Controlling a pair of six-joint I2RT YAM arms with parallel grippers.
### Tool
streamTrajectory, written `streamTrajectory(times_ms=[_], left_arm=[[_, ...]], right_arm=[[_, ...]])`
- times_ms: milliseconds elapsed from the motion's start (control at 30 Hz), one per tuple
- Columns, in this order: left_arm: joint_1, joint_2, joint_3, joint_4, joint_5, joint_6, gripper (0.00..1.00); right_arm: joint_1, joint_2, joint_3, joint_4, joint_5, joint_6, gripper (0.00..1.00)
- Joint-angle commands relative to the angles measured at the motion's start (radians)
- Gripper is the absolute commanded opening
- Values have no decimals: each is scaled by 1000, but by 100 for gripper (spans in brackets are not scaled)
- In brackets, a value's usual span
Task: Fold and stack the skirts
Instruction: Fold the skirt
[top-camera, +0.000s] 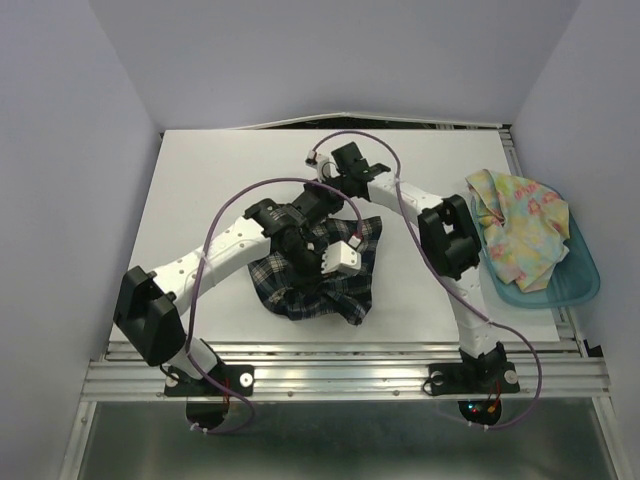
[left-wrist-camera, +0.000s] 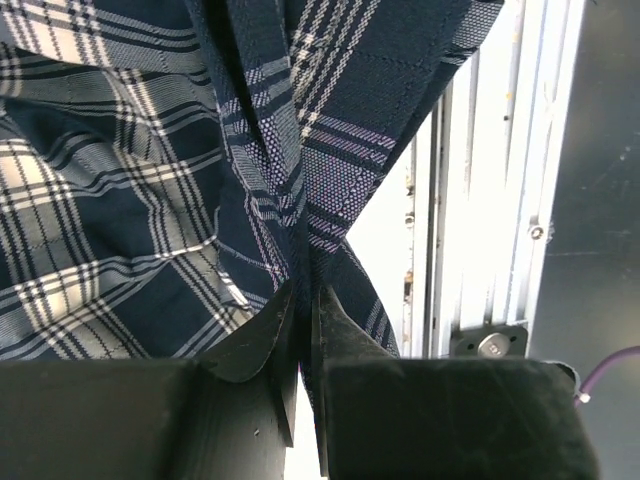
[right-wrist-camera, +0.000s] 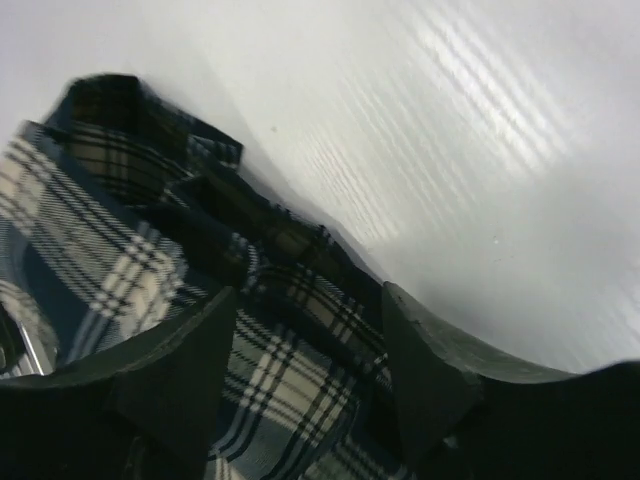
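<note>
- Cloth is the whole matter here: the plaid skirt (top-camera: 318, 285) is light, limp fabric that will sag, drape and crumple wherever it is not supported, so I judge it needs two spread grips to come out flat.
- It lies in a rumpled heap near the middle of the tabletop (top-camera: 200, 200), under the two wrists, with its lower folds bunched toward the near edge.
- The left tool (left-wrist-camera: 305, 300) is clamped on the plaid skirt: in the left wrist view its fingers are pressed together on a narrow gathered ridge of the fabric, which rises from them in a taut pleat.
- The right tool (right-wrist-camera: 308, 295) stands apart, with nothing pinched; in the right wrist view the skirt's dark hem runs just beyond its fingers and checked cloth shows under the gap.
- Best place to take hold, in my judgement, is that hem or a corner of it, well apart from the left pinch, so the cloth can be pulled straight between the two grips.
- Thin weave should not slip much, but a shallow bite may catch one layer only and leave the rest behind.
- The floral skirt (top-camera: 520, 230), pastel yellow and blue, lies loosely crumpled in the teal bin (top-camera: 585, 285) at the right edge, not folded.
</note>
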Motion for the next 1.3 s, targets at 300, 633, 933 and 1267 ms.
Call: streamTrajectory(times_ms=[300, 633, 933, 1267], left_arm=[[183, 123, 319, -75, 75, -1, 0], [256, 230, 253, 65, 12, 14, 0], [279, 250, 66, 201, 9, -3, 0], [331, 364, 67, 275, -10, -30, 2]], right_arm=[[22, 3, -264, -7, -175, -82, 24], [33, -51, -330, 13, -191, -74, 23], [33, -46, -294, 10, -119, -37, 30], [-68, -77, -154, -119, 217, 12, 47]])
